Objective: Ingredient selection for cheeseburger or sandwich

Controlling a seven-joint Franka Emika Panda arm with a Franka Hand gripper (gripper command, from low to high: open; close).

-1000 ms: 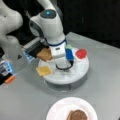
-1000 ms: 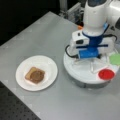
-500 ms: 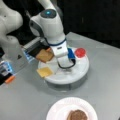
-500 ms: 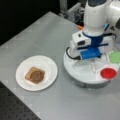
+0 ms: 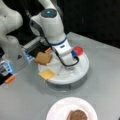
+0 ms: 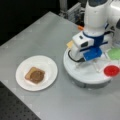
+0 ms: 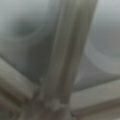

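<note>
My gripper (image 6: 83, 63) has barely shifted in the last second — low over the white tray (image 6: 86, 76), near its centre; whether it is open I cannot tell. Cheese (image 5: 47, 74) lies at 8 o'clock, bread (image 5: 43, 58) at 10 — unpicked. Plate (image 6: 22, 68): bread with patty (image 6: 35, 75).

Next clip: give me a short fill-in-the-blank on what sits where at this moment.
1. The brown patty lies on a tan bread square on the white paper ____.
2. The gripper is down over the white divided ____.
3. In the tray, the cheese square is coloured ____.
4. The red disc lies beside the ____ lettuce.

Missing words: plate; tray; yellow; green
</note>
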